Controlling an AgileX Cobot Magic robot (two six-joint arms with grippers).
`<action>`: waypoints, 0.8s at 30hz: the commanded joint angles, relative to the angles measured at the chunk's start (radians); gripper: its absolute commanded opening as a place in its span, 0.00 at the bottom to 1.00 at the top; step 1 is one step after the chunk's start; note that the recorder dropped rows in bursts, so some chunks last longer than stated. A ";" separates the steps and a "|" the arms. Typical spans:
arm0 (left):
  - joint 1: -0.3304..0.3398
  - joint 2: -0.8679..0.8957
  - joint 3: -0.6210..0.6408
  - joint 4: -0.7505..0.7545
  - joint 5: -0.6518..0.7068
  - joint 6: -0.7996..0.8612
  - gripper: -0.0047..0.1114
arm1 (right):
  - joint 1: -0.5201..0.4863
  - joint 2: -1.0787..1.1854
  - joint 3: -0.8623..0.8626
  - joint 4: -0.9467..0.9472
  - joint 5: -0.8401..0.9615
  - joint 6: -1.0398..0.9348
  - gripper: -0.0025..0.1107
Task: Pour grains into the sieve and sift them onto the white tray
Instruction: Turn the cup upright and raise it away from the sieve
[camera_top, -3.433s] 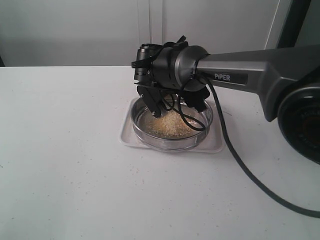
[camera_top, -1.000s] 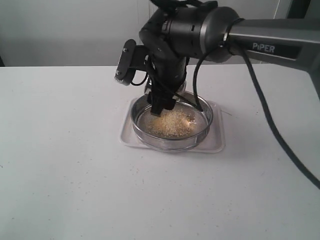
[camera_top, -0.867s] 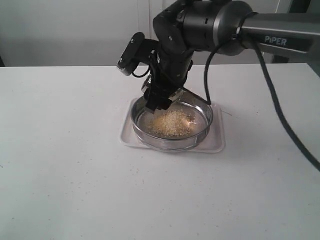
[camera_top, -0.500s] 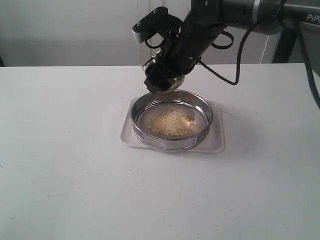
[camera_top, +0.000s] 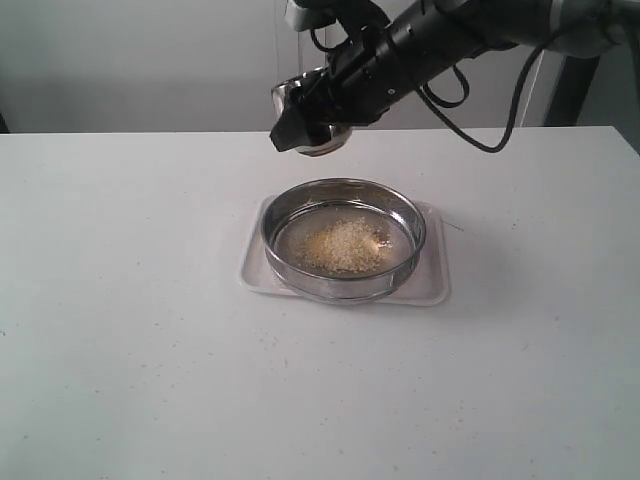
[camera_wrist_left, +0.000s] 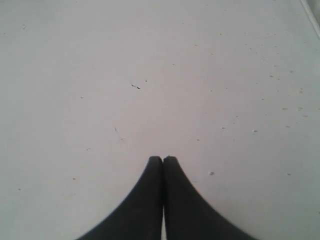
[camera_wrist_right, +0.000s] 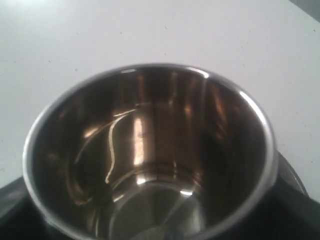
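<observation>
Exterior view: sieve (camera_top: 340, 285) below right end effector (camera_top: 310, 125)

Sieve (camera_top: 346, 286) w/ grains (camera_top: 345, 248), prob. on tray (camera_top: 252, 271)

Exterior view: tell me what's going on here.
The right gripper holds a small steel cup in the air, clear of the sieve. The right wrist view shows the cup empty. The grains lie heaped in the sieve, which sits on the white tray, so pouring looks done and sifting probably comes next. The left gripper is shut on nothing, over bare table.
</observation>
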 joint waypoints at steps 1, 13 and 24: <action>0.004 -0.005 0.009 -0.006 0.003 -0.002 0.04 | -0.022 -0.014 -0.007 0.155 0.011 -0.123 0.02; 0.004 -0.005 0.009 -0.006 0.003 -0.002 0.04 | -0.021 -0.032 0.052 0.233 0.009 -0.166 0.02; 0.004 -0.005 0.009 -0.006 0.003 -0.002 0.04 | -0.021 -0.164 0.227 0.262 -0.114 -0.237 0.02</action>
